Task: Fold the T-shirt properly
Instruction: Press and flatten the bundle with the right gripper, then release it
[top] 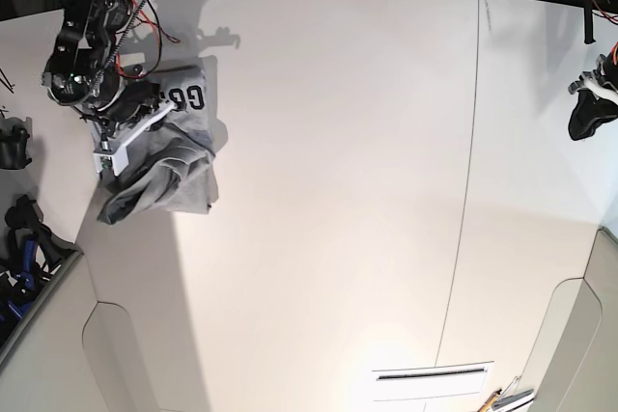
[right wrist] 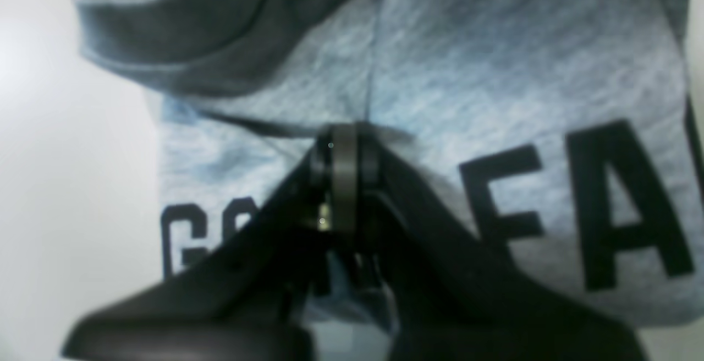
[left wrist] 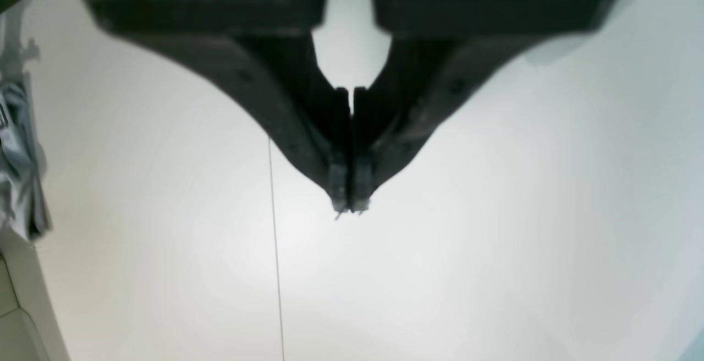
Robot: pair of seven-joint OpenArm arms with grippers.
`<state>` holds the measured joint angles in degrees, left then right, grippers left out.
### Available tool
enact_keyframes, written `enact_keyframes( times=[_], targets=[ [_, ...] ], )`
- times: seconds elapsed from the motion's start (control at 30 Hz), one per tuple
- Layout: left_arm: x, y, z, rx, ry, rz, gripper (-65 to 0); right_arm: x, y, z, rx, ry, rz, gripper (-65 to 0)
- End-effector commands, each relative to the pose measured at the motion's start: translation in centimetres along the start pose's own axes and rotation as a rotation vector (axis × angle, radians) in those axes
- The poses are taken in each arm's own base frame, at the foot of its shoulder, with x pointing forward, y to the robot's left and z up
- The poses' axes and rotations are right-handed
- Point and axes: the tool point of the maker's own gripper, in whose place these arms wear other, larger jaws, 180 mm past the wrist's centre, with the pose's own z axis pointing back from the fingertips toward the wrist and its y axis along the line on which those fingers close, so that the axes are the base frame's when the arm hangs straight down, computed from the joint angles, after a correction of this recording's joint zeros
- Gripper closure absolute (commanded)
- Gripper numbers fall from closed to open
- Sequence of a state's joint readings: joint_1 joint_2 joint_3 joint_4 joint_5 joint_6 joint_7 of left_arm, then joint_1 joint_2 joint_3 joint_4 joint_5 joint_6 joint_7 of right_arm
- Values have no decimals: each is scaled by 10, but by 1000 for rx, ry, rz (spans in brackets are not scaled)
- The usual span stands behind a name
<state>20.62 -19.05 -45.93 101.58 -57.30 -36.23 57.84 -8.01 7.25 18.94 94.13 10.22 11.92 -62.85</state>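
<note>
A wide white table (top: 319,190) fills the overhead base view, with a thin dark seam (top: 462,190) running from its far edge toward the near edge at about three o'clock from centre.

At about ten o'clock in the base view, close to the table's left edge, lies the T-shirt (top: 179,166), a light heather-grey garment bunched into a rumpled heap. Dark block lettering (top: 189,98) shows on its upper part. The right arm, black with red wires, reaches down over the heap's upper left side.

The right wrist view looks along the right gripper (right wrist: 344,146). Its two black jaws are pressed together on a pinch of the grey fabric, and creases pull out to either side of the tips. Large dark letters spread across the cloth beneath it. A darker, shaded fold of the T-shirt with a hemmed edge sits at eleven o'clock in this view, and bare table shows at nine o'clock.

Far across the table, at about two o'clock in the base view, the left arm's dark end sits at the right edge, well apart from the T-shirt. In the left wrist view the left gripper (left wrist: 348,204) hangs over bare white table, its jaws closed tip against tip with nothing between them. A grey strip of the T-shirt shows at nine o'clock.
</note>
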Motion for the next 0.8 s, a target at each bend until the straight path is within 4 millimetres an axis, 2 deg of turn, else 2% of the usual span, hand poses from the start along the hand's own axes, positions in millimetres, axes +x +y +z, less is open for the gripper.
enact_keyframes(
  times=[0.0,0.13,0.23,0.47,0.77],
  targets=[
    [15,-3,3,-12,-40,-23,0,-34,-32,4,-119,144,-8,0],
    [15,-3,3,-11,-41,-23,0,-40,-50,9,-155,149,-12,0],
    [15,-3,3,-12,-42,-23,0,-27,-50,11,-137,94,-11,0],
    [15,-3,3,-12,-42,-23,0,42,-43,36,-133,-88,22,0],
    [19,-1,4,-11,-42,-40,0,133,-25,93,-139,-396,73,0]
  ],
)
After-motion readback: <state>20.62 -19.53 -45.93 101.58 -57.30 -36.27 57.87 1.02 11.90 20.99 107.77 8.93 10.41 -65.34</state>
